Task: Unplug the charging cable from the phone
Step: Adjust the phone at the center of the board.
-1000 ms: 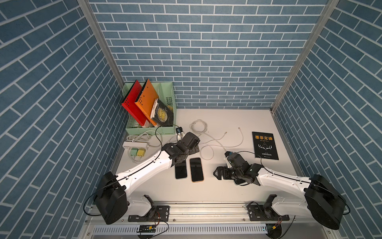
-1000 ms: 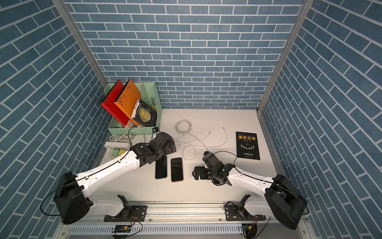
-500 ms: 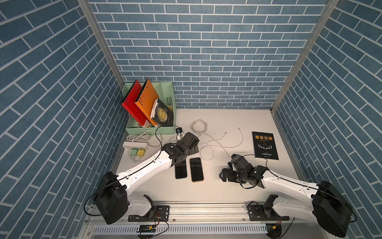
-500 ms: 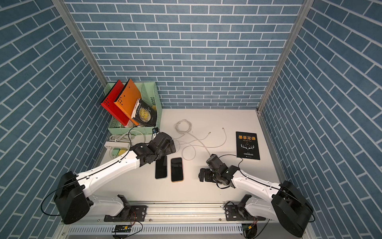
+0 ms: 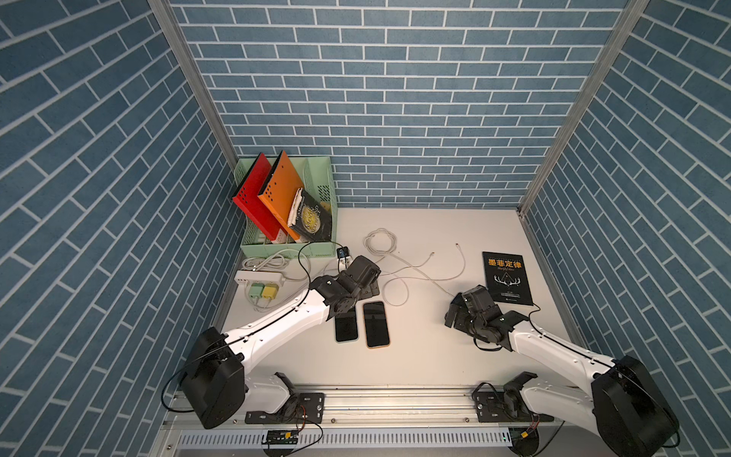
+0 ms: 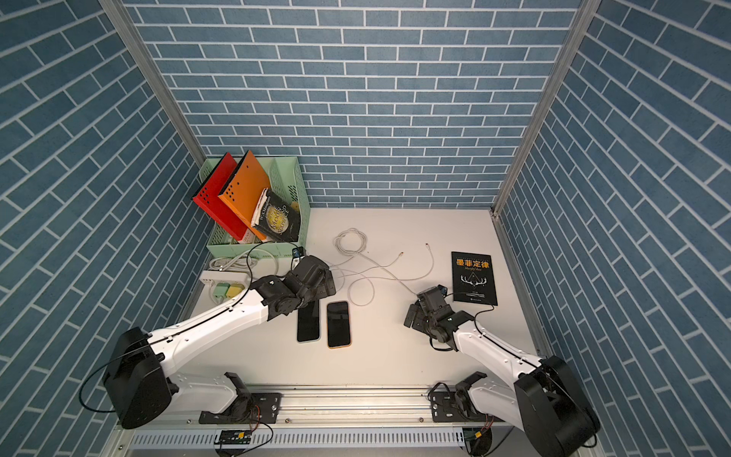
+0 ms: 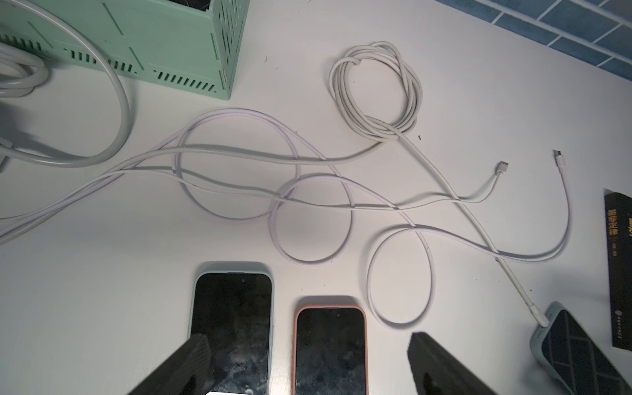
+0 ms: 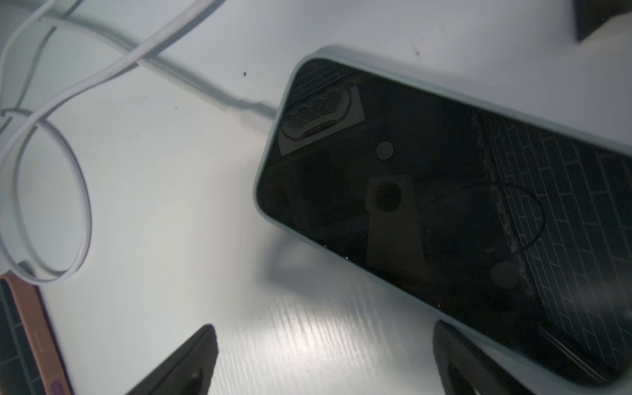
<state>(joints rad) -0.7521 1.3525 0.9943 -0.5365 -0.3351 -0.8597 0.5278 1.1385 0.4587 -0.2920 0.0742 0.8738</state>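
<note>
Right gripper (image 8: 325, 328) spread wide, empty, low over pale-cased phone (image 8: 427, 205) beside black book (image 5: 507, 277); white charging cable (image 8: 253, 114) plugged into phone's end. Left gripper (image 7: 307, 337) spread wide, empty, above orange-cased phone (image 7: 330, 352).

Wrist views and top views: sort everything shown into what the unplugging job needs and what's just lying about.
Job:
- plugged-in phone
- charging cable, seated in that phone's end
- right gripper, fingers open

Lying about:
- pale-cased spare phone
- orange-cased phone
- black book
- green organizer
- power strip
- loose cables
</note>
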